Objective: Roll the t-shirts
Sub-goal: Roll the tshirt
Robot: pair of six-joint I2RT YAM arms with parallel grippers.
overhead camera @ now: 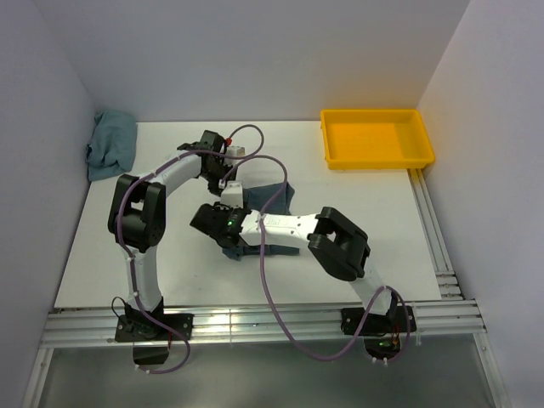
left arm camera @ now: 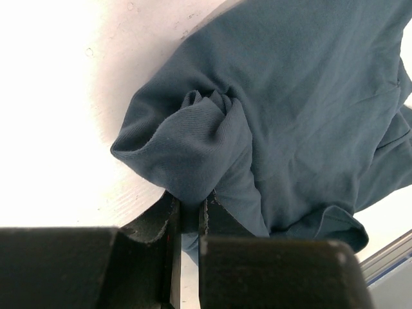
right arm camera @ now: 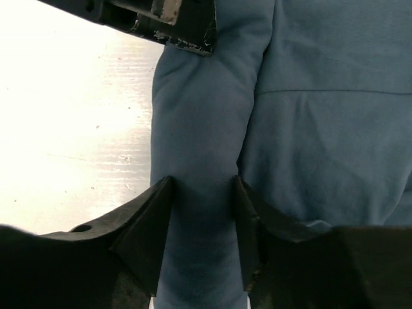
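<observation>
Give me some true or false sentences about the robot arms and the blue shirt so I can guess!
1. The t-shirt lies in the yellow tray. False: nothing lies in the tray, and the shirt is on the table under the two arms.
2. The left gripper pinches a fold of the t-shirt. True.
3. The right gripper has one finger on each side of the shirt's rolled edge. True.
4. The crumpled teal cloth sits right beside the yellow tray. False: the cloth is at the far left corner and the tray at the far right.
</observation>
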